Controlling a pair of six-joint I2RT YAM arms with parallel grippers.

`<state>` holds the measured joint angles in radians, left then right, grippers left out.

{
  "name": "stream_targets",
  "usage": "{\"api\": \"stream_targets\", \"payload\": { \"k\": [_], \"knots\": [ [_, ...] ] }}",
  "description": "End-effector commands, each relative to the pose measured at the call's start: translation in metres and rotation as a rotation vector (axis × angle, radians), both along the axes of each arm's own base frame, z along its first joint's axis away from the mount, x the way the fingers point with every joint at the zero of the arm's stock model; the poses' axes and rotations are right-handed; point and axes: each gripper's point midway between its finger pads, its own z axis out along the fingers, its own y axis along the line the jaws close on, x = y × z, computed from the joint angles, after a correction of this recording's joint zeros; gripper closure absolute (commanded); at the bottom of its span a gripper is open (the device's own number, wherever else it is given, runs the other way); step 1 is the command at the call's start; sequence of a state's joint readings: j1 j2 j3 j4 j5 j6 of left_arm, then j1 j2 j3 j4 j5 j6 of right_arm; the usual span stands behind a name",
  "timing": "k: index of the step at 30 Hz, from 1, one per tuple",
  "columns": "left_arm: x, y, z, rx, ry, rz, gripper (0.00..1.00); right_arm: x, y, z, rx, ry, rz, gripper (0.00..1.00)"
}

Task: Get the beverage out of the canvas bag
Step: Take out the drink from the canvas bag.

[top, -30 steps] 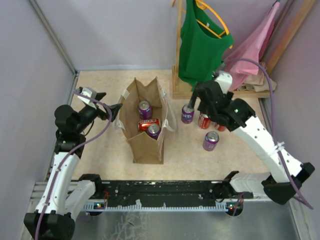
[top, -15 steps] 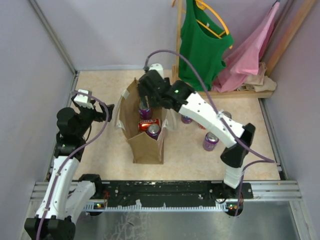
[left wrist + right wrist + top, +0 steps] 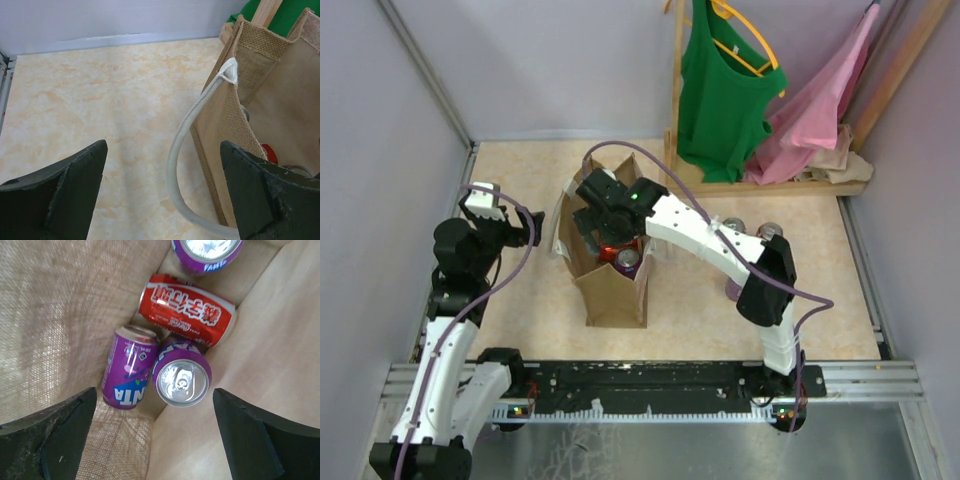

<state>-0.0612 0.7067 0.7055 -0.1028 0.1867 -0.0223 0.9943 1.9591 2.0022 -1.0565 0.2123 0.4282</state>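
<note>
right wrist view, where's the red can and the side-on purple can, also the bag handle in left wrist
red can [image 3: 187, 310], right wrist view, label side
side-on purple can [image 3: 125, 374], right wrist view, label
bag handle [image 3: 173, 155], left wrist view, strap loop

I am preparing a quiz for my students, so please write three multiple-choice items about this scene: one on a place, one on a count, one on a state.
1. Where is the right gripper?
A. Beside the clothes rack
B. Over the open canvas bag
C. At the near edge of the table

2. How many red cans does the right wrist view show inside the bag?
A. None
B. Three
C. One

3. How is the left gripper?
A. Open and holding nothing
B. Shut on a strap handle
C. Shut on a can

Answers:
1 B: the top view shows the right gripper above the mouth of the canvas bag.
2 C: a single red can lies on its side there.
3 A: the fingers of the left gripper stand wide apart, with nothing held between them.
</note>
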Motion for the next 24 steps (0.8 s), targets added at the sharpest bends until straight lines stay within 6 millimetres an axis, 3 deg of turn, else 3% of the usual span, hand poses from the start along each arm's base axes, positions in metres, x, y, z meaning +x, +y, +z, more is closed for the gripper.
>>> {"api": "stream_targets", "payload": {
  "k": [1,20,24],
  "knots": [
    [-0.001,-0.003,-0.003,-0.012,0.002,-0.014,0.00,-0.014,0.012,-0.010,0.023,0.037,0.067,0.01],
    [0.002,-0.007,-0.005,-0.011,0.012,-0.033,0.00,-0.016,0.021,-0.095,-0.083,0.145,0.087,0.01],
    [0.002,-0.007,-0.004,-0.010,0.010,-0.033,0.00,-0.013,0.016,-0.094,-0.097,0.128,0.062,0.01]
  ]
}}
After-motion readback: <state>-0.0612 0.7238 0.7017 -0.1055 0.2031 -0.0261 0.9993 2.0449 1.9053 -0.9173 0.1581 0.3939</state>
